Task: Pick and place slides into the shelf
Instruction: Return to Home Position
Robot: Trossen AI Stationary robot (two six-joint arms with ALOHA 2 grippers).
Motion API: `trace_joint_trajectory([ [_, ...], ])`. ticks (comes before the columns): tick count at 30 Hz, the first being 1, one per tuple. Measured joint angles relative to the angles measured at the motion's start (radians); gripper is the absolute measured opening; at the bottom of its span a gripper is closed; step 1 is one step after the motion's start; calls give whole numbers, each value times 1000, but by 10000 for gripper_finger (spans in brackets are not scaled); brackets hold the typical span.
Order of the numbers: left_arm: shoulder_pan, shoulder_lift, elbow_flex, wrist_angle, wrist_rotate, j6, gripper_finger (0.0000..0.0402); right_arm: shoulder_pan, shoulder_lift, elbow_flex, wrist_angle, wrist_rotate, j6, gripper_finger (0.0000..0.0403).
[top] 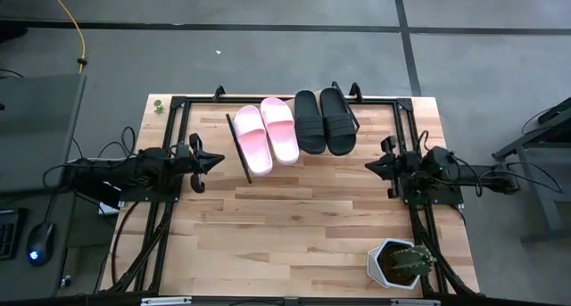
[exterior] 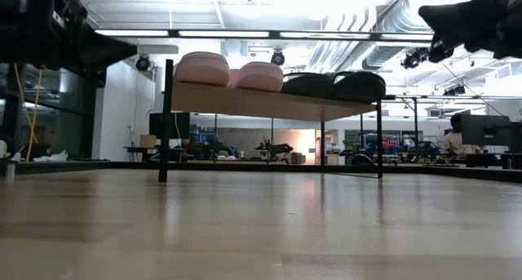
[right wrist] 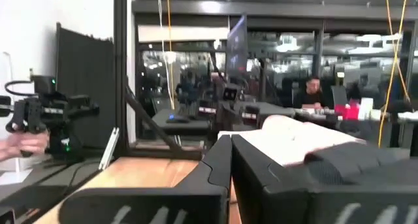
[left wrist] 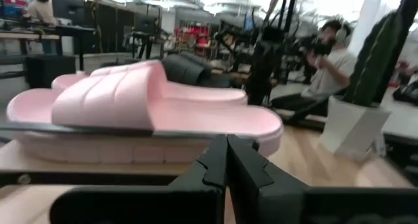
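Note:
Two pale pink slides [top: 266,135] and two black slides [top: 324,120] lie side by side on the slanted light-wood shelf [top: 239,151] at the table's far middle. The low view shows their soles resting on the board [exterior: 269,101], pink slides [exterior: 228,70] left, black slides [exterior: 334,86] right. My left gripper [top: 217,161] hovers shut left of the shelf, pointing right; its wrist view shows a pink slide [left wrist: 140,106] just ahead of the shut fingers [left wrist: 227,164]. My right gripper [top: 370,166] hovers shut right of the shelf, pointing left, holding nothing [right wrist: 232,160].
A potted cactus in a white pot [top: 401,263] stands at the table's near right corner. Black frame rails [top: 161,226] run along both table sides. A small green object [top: 158,104] sits at the far left corner. People sit in the room beyond.

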Motion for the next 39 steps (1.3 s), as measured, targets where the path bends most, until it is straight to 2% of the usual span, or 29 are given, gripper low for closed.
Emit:
trace_joint_trajectory([
  [5, 0, 10, 0, -5, -10, 32, 0, 0, 0, 0, -19, -21, -8, 0],
  [12, 0, 15, 0, -4, -10, 50, 0, 0, 0, 0, -144, -16, 1, 0],
  [16, 0, 53, 0, -4, -9, 75, 0, 0, 0, -1, -198, 40, 41, 0],
  [21, 0, 134, 0, -6, 21, 109, 0, 0, 0, -1, -252, 56, 53, 0],
  [29, 0, 232, 0, -12, 45, 125, 1, 0, 0, -1, -253, 55, 53, 0],
  [39, 0, 233, 0, -11, 46, 160, 1, 0, 0, -1, -252, 55, 93, 0],
])
